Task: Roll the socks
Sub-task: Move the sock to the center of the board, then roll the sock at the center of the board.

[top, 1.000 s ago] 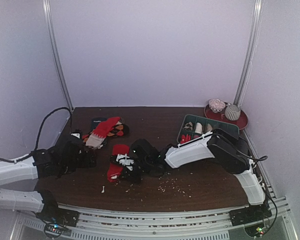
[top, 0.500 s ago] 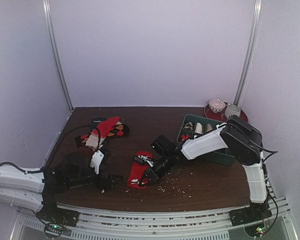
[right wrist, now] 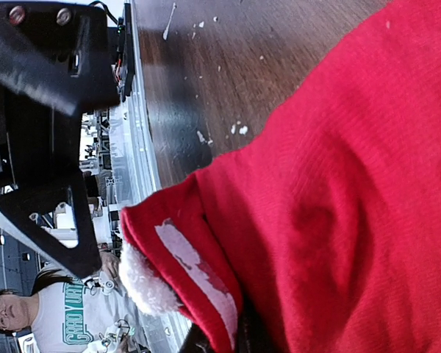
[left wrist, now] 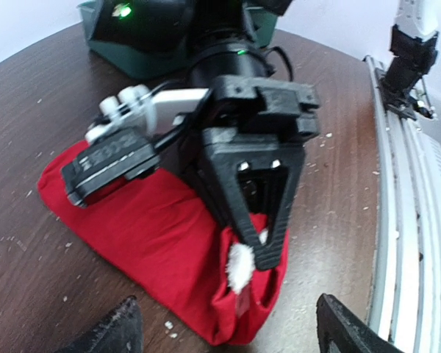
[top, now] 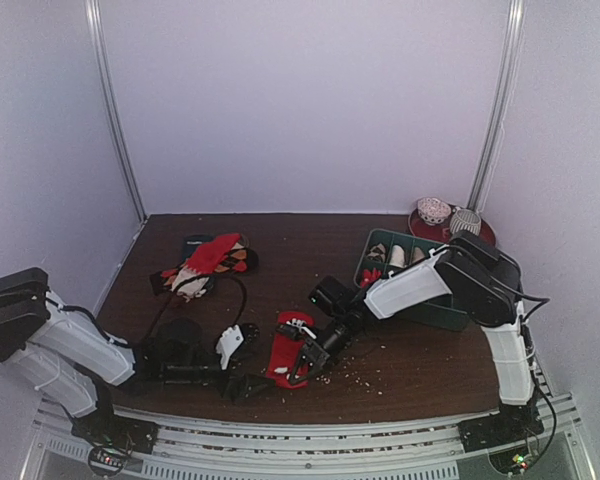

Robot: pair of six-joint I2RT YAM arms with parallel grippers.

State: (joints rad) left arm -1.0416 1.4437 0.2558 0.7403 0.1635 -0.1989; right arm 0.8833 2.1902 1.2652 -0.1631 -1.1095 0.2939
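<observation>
Top external view: a dark brown table (top: 310, 250) inside a pale lilac booth, with two white-and-black robot arms reaching in from the near edge. A bright red sock (top: 288, 345) lies near the front middle of the table, lengthwise front to back, among scattered pale crumbs (top: 345, 372). The right gripper (top: 305, 358) comes in low from the right and is pinched on the sock's near end. In the left wrist view its black fingers (left wrist: 268, 220) are closed on the sock's (left wrist: 154, 235) folded edge, right at a small white fluffy tuft (left wrist: 240, 266), and that edge is lifted slightly while the rest lies flat on the wood. The right wrist view shows the same red knit (right wrist: 338, 184) filling most of the picture, with a white stripe beside the tuft. The left gripper (top: 242, 365) lies low just to the left of the sock with its jaws spread wide and nothing between them; only its two dark fingertips (left wrist: 125, 327) show at the bottom of its own camera. At the back left sits a heap of other socks (top: 208, 260), red, pale and dark patterned. At the back right are a green tray (top: 420, 238) with compartments and a red plate (top: 485, 240) carrying two rolled bundles (top: 434, 210)
</observation>
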